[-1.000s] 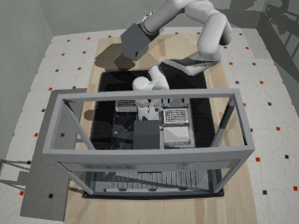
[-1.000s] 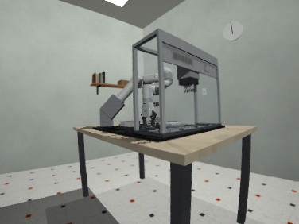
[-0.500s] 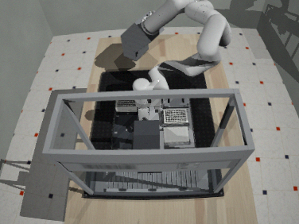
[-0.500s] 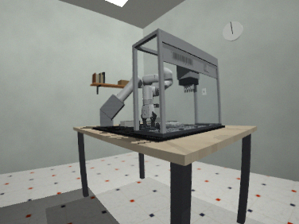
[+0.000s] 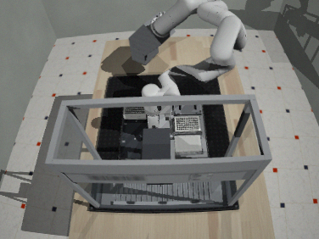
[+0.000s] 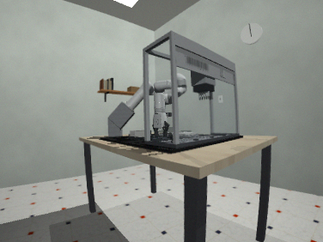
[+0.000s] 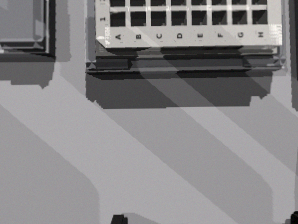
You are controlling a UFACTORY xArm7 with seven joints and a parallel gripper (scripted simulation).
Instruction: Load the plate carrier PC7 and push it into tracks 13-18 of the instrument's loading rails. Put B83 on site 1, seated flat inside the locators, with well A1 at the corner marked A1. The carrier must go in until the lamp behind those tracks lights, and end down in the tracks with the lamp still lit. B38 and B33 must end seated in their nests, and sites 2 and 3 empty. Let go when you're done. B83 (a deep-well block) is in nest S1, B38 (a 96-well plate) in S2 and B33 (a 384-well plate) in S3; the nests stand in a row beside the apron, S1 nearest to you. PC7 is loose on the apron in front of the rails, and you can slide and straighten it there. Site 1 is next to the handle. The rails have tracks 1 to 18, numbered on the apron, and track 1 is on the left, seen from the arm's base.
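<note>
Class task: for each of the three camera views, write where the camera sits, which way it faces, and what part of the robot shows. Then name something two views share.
Top: high above the table, looking down on the grey frame; the white arm reaches in.
Exterior: low in the room beside the table, looking across at the frame; arm and open gripper show.
Wrist: on the arm's end, looking down at a lettered well plate; only the dark tips of the fingers show at the bottom.
Shared: frame and arm appear in top and exterior.
</note>
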